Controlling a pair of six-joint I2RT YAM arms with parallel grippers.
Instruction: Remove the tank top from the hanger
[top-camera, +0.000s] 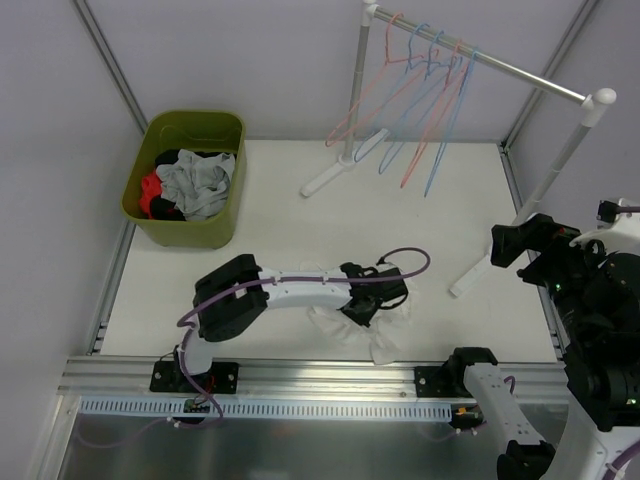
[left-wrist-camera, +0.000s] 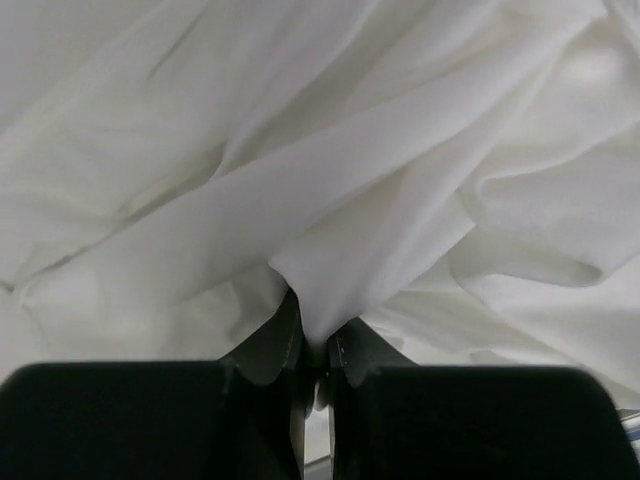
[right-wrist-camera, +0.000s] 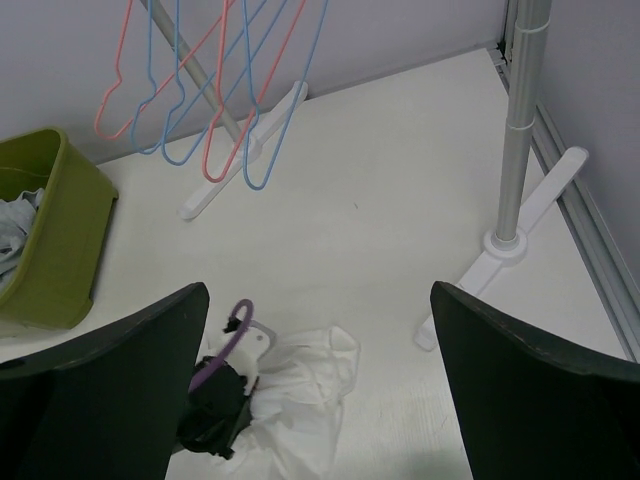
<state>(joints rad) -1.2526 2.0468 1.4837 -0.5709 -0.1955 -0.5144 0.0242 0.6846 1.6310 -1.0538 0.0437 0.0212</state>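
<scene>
10 o'clock: green bin (top-camera: 190, 235) of clothes blocks.
1 o'clock: rack (top-camera: 500, 64) with hanging hangers (top-camera: 430, 110).
3 o'clock: rack foot (top-camera: 468, 277) on table (top-camera: 290, 225).
Free room: bare centre, between bin and rack.

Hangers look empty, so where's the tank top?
In the top view, the tank top lies crumpled on the table, front centre, pinched by the left tool.

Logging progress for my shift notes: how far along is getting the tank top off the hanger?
Looks done: the tank top lies crumpled on the table, no hanger visible in it; the hangers on the rail hang bare. In hand: the left claw pinches its fabric. Left: probably only carrying it to the bin. The right claw is open, idle.
</scene>
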